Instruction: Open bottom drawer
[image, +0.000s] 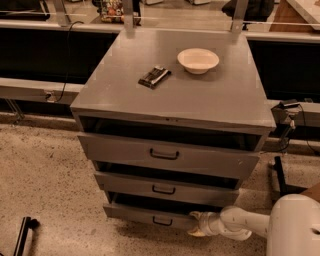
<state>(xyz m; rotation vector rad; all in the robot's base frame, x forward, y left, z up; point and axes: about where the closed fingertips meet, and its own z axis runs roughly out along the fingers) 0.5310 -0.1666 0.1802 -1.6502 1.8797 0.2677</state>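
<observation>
Although the bottom drawer (131, 212) sits lowest in the stack, at the bottom centre of the frame, a dark slot shows above its grey front. That suggests it is already out a little. No tray floor can be seen through the slot, so I judge the opening to be slight, though the pull is already done.

The pincer (197, 224) is at the right end of that drawer front, low and right of centre in the frame, touching or very nearly touching the front's edge. It is beside the small black loop handle (162, 221) rather than on it. The pincer is apart, but I cannot tell whether it grips the drawer's edge. The pale arm (240, 223) reaches in from the lower right corner.

The middle drawer (200, 193) and the tall top drawer (215, 161) above it also show dark gaps over their fronts, and nothing is touching either. On the table (215, 102) in the upper half of the frame stand a white bowl (198, 60) and a dark flat packet (154, 76), well apart from the work below.

What remains, as I read it, is for the pincer to finish letting go of the drawer.
</observation>
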